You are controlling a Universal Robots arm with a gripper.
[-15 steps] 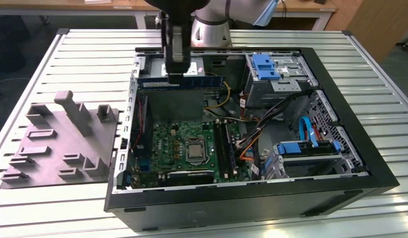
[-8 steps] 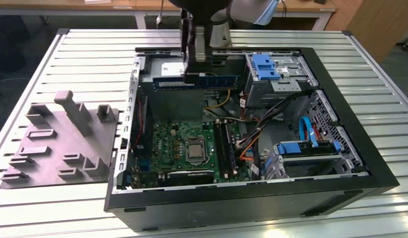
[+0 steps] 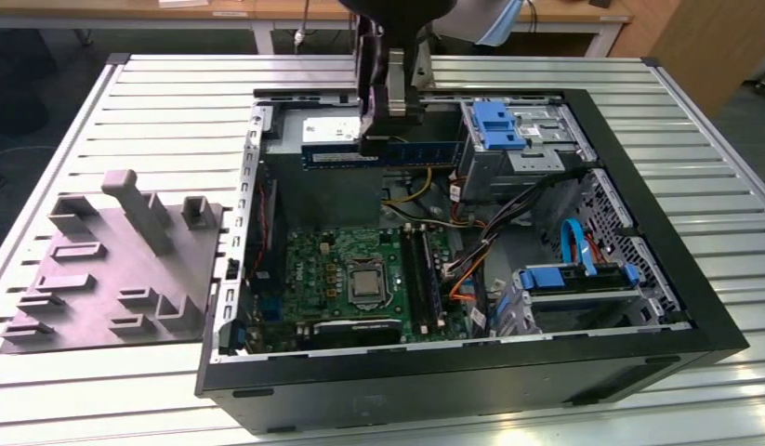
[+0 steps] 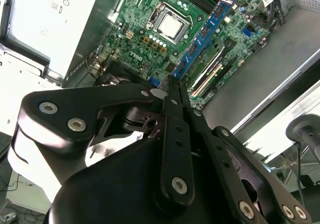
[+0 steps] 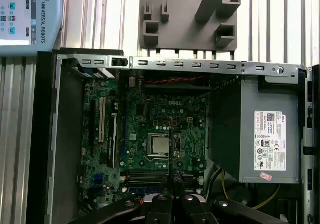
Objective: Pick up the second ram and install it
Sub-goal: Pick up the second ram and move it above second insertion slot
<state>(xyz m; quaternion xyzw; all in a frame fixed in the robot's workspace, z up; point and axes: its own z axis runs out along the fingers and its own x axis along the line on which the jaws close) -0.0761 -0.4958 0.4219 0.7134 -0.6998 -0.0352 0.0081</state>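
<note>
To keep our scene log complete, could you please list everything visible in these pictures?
Ram: one, blue-green, in the gripper, above the open case.
Case: one, black, open, on the table.
Motherboard: one, green, inside the case.
Socket: one, silver, mid-motherboard.
Power supply: one, grey, at one end of the case.
Drive latches: two, blue, in the case at the exterior view's right.
Fixture plate: one, grey, on the table at the exterior view's left of the case.
Table: one, silver, slatted, under everything.
Gripper: one, black, shut on the ram.
</note>
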